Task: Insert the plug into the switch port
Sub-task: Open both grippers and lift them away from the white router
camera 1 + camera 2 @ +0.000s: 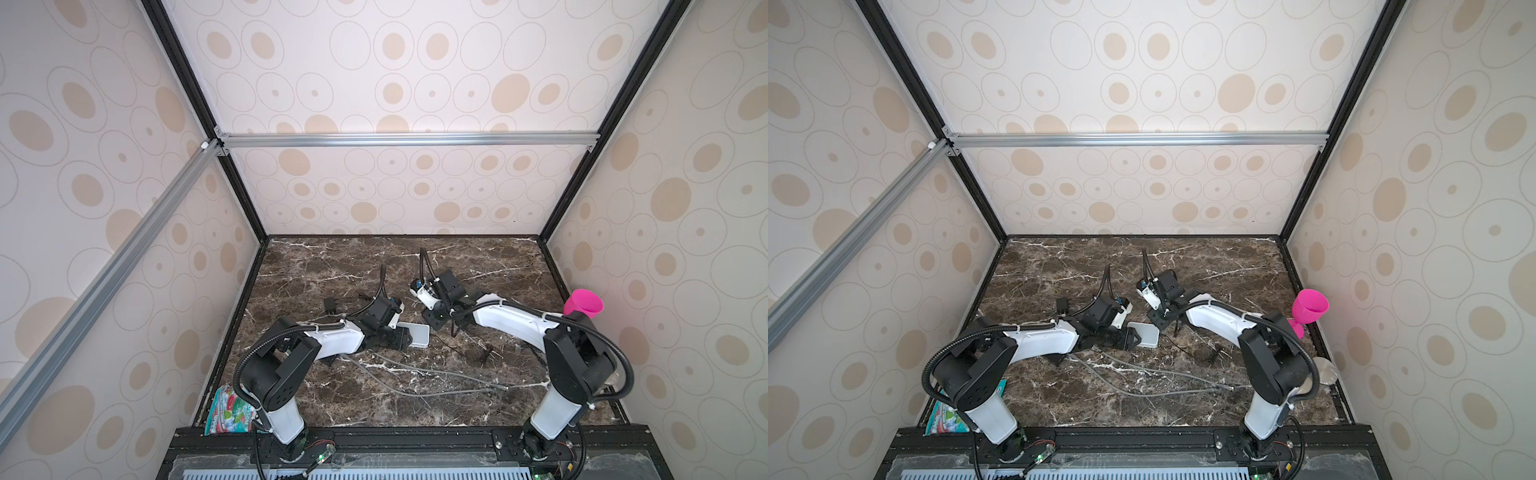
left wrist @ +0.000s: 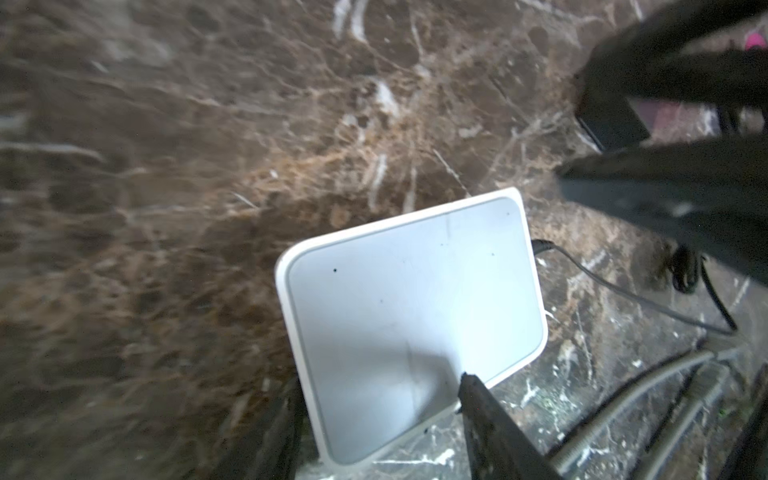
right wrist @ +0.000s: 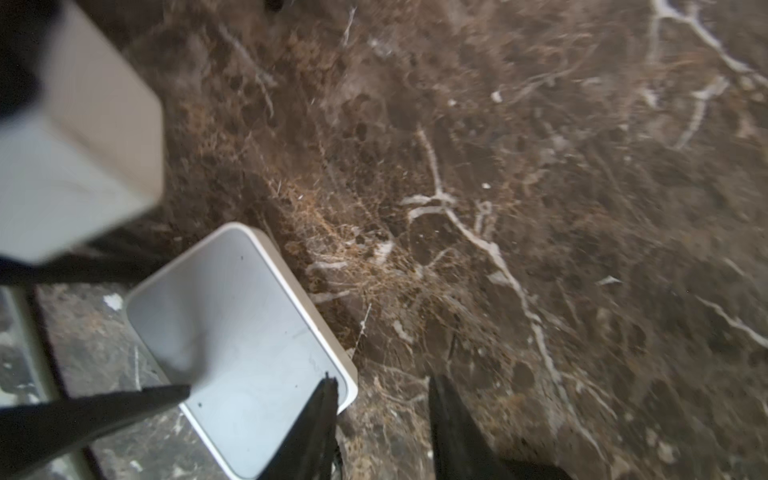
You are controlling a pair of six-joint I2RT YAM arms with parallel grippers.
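1. My right gripper (image 3: pixel 380 386) has its jaws apart with nothing between them, just beside the switch's corner
2. My left gripper (image 2: pixel 376 390) is clamped across the white switch (image 2: pixel 411 316), near the middle of the marble table (image 2: pixel 166 208)
3. The plug (image 2: pixel 542 246) sits against the switch's side edge, seemingly in a port; I cannot tell how deep
4. If it is only half-seated, its thin cable (image 2: pixel 623 293) could drag it out, or my right fingers could snag that cable when I retreat

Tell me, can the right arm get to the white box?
Probably yes. The right arm has its jaws open right by a corner of the white box, nothing between. The left arm is at the other end.
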